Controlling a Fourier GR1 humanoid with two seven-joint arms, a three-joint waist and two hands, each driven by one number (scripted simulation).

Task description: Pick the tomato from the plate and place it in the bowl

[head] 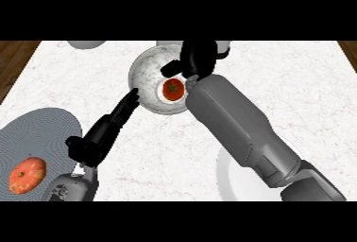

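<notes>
The red tomato (173, 88) lies inside the white bowl (148, 71) at the back middle of the counter. My right hand (197, 57) hovers over the bowl's far right rim, its thumb and fingers relaxed and apart from the tomato, which shows just below the thumb. The right forearm crosses the white plate (227, 177) at the front right and hides most of it; nothing shows on its visible part. My left hand (105, 132) is open at the left of centre, with straight fingers pointing at the bowl's near left rim.
A grey ribbed plate (38, 137) at the front left carries an orange-red fruit (28, 175). A grey round object (87, 44) sits at the back left edge. Dark wood borders the counter at both back corners.
</notes>
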